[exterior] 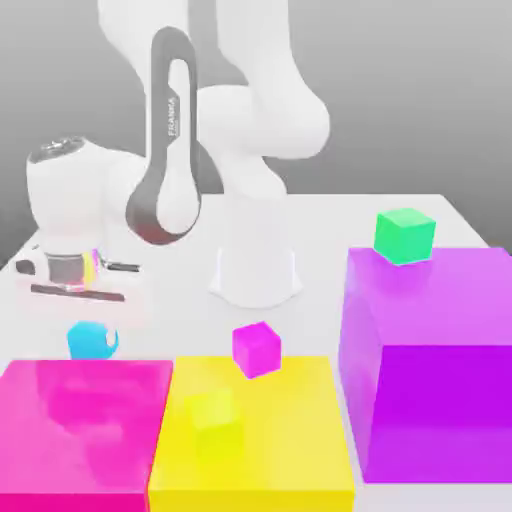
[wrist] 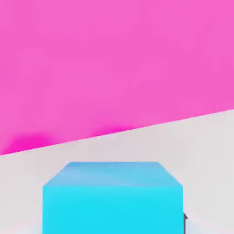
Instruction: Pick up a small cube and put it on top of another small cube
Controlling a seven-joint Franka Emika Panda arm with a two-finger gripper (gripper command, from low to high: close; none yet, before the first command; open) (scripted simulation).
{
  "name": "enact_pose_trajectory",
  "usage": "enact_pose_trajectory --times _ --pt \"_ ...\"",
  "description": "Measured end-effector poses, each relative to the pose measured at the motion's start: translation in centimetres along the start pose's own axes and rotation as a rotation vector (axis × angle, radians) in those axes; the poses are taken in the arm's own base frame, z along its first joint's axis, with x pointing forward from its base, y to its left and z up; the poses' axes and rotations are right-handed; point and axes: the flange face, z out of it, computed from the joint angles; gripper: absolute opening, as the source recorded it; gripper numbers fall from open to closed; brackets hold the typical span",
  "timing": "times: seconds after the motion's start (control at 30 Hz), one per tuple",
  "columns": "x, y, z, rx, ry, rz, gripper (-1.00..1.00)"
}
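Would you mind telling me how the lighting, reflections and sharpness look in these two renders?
Exterior view: soft, even light; the glossy magenta block and yellow block carry blurry reflections, and the cyan cube looks smeared. Hand view: flat light, the cyan cube crisp-edged, faint darker patches along the magenta block's lower edge.

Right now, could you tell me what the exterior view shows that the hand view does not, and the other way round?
Exterior view alone: the white arm, the small magenta cube and small yellow cube on the big yellow block, and the small green cube on the big purple block.

Hand view alone: a close look at the cyan cube's flat faces, with a dark sliver beside it.

Both: the cyan cube and the big pink block next to it.
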Motion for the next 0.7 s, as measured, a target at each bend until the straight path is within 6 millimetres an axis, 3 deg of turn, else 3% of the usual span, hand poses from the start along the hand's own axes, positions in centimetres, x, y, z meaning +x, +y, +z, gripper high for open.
enact_pose_trajectory --times 0.07,0.17,0.3,0.7 --pt "1.5 -0.5 -1.5 0.015 0.026 0.032 -1.0" --pt "1.7 -4.9 -2.8 0.025 0.032 0.0 -1.0" --pt "2.0 -8.7 -4.5 0.034 0.031 0.023 -1.0" --pt "-0.5 -20.5 -10.1 0.066 0.012 0.083 -1.0"
